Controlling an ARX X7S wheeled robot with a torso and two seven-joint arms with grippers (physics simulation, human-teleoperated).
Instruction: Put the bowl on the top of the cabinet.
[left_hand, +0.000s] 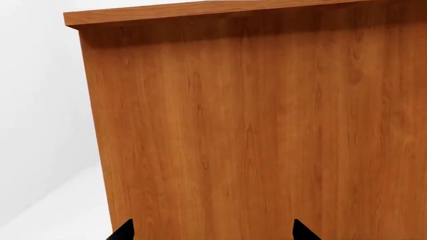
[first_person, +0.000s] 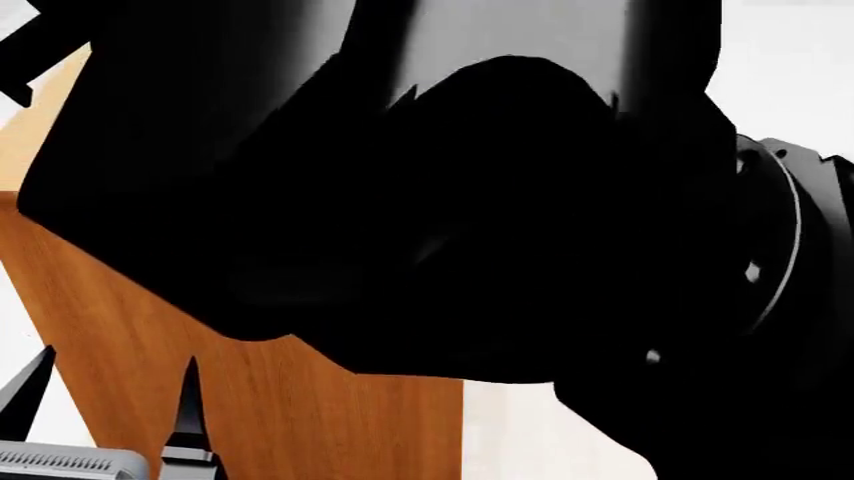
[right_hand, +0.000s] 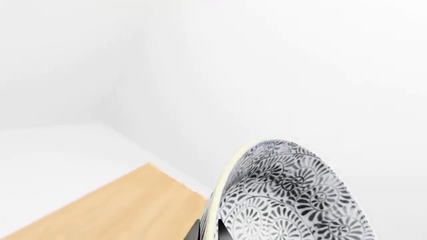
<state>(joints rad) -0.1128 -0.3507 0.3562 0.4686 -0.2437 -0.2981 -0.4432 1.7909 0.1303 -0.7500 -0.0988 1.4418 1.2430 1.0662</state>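
Here the bowl (right_hand: 287, 195) is seen up close in the right wrist view, tipped on edge so its patterned inside and pale rim face the camera, with the two dark fingers (right_hand: 195, 231) of the right gripper pressed at its rim. The bowl is taken to be clamped there, with one finger shown on each side of the rim. Beside and below it, the lighter top of the cabinet (right_hand: 113, 210) is laid out against white walls; whether bowl and top touch cannot be told. In the left wrist view, the cabinet's orange-brown side (left_hand: 253, 130) fills the frame under its overhanging top edge, and the left gripper (left_hand: 213, 231) is shown only as two black fingertips (left_hand: 125, 231) spread wide apart, nothing between them. In the head view, most is blocked by a black arm (first_person: 467, 220); the cabinet's wood (first_person: 267, 410) is glimpsed beneath, with the left gripper's prongs (first_person: 107, 400) standing apart at the lower left.
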